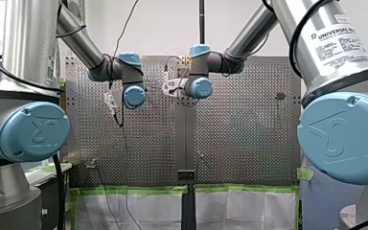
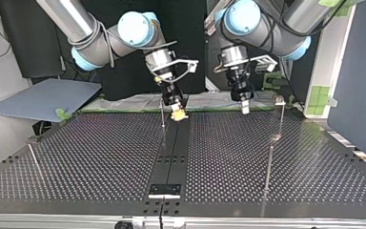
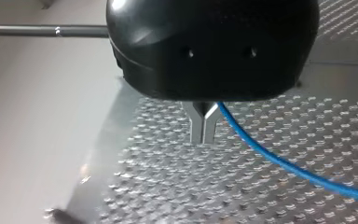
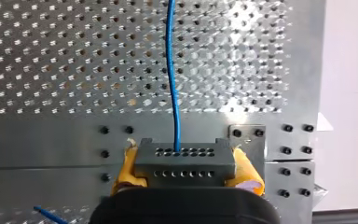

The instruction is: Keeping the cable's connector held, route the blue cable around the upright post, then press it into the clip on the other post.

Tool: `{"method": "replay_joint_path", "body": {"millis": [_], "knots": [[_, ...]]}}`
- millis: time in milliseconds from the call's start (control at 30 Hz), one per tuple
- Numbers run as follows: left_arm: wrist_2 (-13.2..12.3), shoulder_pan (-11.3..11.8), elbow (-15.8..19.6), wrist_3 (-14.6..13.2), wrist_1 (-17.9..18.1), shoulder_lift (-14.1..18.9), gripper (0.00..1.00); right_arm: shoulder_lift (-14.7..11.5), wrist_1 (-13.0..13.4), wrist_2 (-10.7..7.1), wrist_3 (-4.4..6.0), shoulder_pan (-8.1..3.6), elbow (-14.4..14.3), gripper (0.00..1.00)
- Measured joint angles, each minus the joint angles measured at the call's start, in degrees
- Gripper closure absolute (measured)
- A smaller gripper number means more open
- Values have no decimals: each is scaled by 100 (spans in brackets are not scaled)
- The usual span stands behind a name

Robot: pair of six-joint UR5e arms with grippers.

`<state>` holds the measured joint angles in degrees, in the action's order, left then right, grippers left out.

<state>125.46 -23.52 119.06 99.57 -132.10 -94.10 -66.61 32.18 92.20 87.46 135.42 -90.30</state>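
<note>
Right wrist view: my right end effector, yellow-padded, clamps the grey connector, and the blue cable leaves it ahead over the perforated desk. Left wrist view shows my left end effector with metal fingertips closed around that cable. Top view places both end effectors just above the frame's centre, an upright post beside the right one.

Silver arms are carrying blue caps and black cables; my right hand is showing yellow pads, my left hand metal fingers.
</note>
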Motion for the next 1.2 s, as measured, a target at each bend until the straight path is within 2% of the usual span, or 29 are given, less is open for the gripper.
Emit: {"method": "replay_joint_path", "body": {"millis": [167,333,467,900,1200], "knots": [[-4,124,-215,26,-224,225,100,1,-89,-54,49,-25,200,100],[-58,260,-363,36,-490,488,100,1,-125,-187,184,-48,391,100],[-158,381,-443,25,-680,678,100,1,-190,-214,214,-36,554,100],[-846,1053,-543,28,-1391,1348,100,2,-446,-288,235,18,1146,100],[-1281,1489,-843,23,-1825,1216,100,3,-473,-345,297,24,1417,100]]}}
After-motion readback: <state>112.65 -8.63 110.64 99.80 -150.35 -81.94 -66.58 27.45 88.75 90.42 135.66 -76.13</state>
